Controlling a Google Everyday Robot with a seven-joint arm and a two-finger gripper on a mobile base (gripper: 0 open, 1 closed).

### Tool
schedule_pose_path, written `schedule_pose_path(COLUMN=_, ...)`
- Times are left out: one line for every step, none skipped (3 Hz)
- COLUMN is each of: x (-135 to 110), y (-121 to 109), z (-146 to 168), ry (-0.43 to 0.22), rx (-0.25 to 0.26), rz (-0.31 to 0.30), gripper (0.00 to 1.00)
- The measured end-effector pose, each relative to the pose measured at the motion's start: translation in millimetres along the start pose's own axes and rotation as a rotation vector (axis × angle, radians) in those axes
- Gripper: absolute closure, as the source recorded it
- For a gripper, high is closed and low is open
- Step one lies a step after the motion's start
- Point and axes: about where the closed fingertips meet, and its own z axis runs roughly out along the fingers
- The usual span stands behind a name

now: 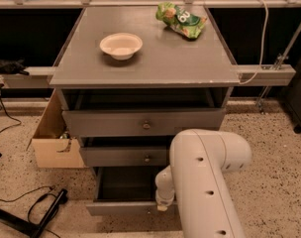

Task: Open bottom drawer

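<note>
A single camera looks steeply down from high in front of the cabinet, set behind the arm (205, 182), whose white body fills the near lower right. The claw (162, 204) sits low in frame at the open bottom drawer (125, 208). Beyond and above the claw, farther off, lies the counter (155, 58).
</note>
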Motion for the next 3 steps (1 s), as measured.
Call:
schedule_pose_path(x=0.0, y=0.0, z=0.0, ry=0.000, rx=0.000, rz=0.000, gripper=0.85)
schedule_pose_path(x=0.0, y=0.0, z=0.0, ry=0.000, rx=0.000, rz=0.000, gripper=0.62)
schedule_pose_path(x=0.0, y=0.1, z=0.0, ry=0.000, rx=0.000, rz=0.000, gripper=0.39)
